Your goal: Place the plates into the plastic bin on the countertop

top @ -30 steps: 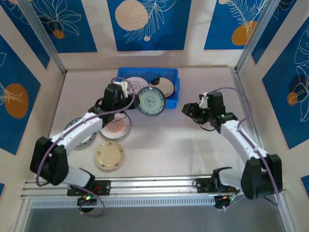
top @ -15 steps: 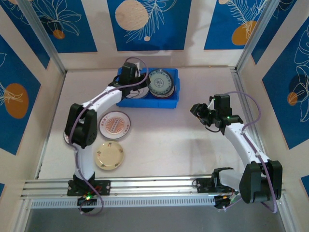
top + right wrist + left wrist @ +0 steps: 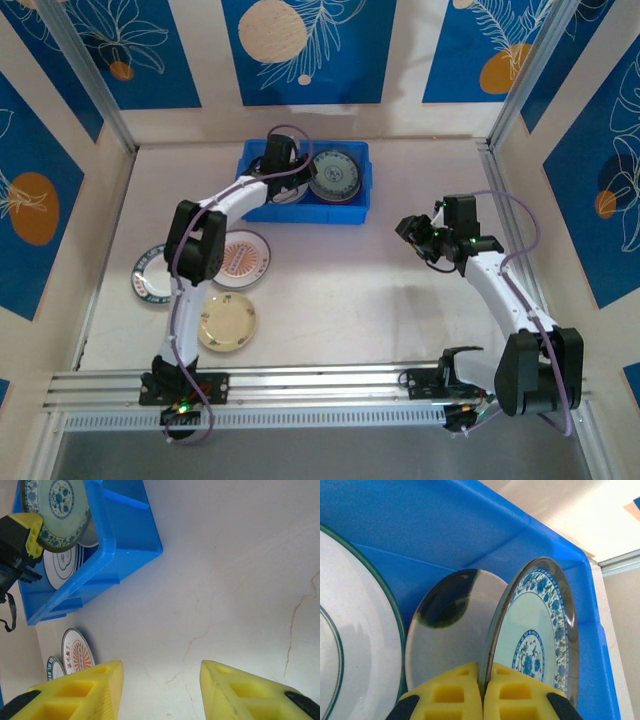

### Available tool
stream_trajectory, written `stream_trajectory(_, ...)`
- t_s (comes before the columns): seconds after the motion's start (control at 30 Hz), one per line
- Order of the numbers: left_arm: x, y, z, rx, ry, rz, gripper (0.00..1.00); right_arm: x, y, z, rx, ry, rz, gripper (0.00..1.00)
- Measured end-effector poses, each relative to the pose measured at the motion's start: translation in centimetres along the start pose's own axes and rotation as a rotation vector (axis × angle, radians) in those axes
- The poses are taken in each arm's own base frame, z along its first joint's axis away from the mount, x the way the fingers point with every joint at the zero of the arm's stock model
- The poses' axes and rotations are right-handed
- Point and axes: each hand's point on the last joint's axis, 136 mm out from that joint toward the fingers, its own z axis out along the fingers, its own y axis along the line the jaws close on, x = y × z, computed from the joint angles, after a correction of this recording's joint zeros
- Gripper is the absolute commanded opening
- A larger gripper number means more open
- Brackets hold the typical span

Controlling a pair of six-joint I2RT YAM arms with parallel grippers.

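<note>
Swung inward now, my left arm (image 3: 195, 245) bares a teal-rimmed plate (image 3: 150, 272). My left gripper (image 3: 481, 677) pinches the floral plate (image 3: 535, 630) in the bin (image 3: 445, 520), half hiding a white plate with a dark patch (image 3: 447, 625); right gripper (image 3: 160, 667) sits apart.

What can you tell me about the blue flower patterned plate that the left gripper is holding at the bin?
The patterned plate is small, round and glossy, like glazed ceramic. It has a pale centre with a blue floral medallion, a blue floral band and a dark rim. The left gripper is shut on its rim, holding it steeply tilted inside the blue plastic bin, beside a white plate with a dark patch. Whether the two plates touch is unclear.
</note>
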Motion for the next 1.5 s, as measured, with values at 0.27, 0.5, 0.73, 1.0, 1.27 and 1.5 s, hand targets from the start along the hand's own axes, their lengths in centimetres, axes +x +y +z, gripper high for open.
stream_trajectory(0.27, 0.1, 1.6, 2.0, -0.017, 0.008, -0.025, 0.00, 0.0, -0.3, 0.5, 0.012, 0.014, 0.011, 0.45)
stream_trajectory(0.5, 0.3, 1.8, 2.6, -0.026, 0.030, -0.043, 0.50, 0.0, -0.3, 0.9, 0.018, 0.025, 0.018, 0.45)
stream_trajectory(0.73, 0.2, 1.6, 2.5, -0.024, 0.034, -0.044, 0.65, -0.1, -0.1, 0.9, 0.015, 0.024, 0.014, 0.45)
stream_trajectory(1.0, 0.2, 2.7, 2.4, -0.083, 0.031, -0.010, 0.57, 0.1, -0.3, 1.2, 0.020, 0.036, 0.016, 0.45)
stream_trajectory(1.27, -0.4, 2.6, 2.0, -0.094, 0.007, 0.000, 0.15, 0.3, -0.5, 1.9, 0.021, 0.056, 0.023, 0.45)
stream_trajectory(1.5, -0.3, 2.6, 2.0, -0.093, 0.009, -0.001, 0.06, 0.5, -0.8, 2.5, 0.029, 0.079, 0.032, 0.44)
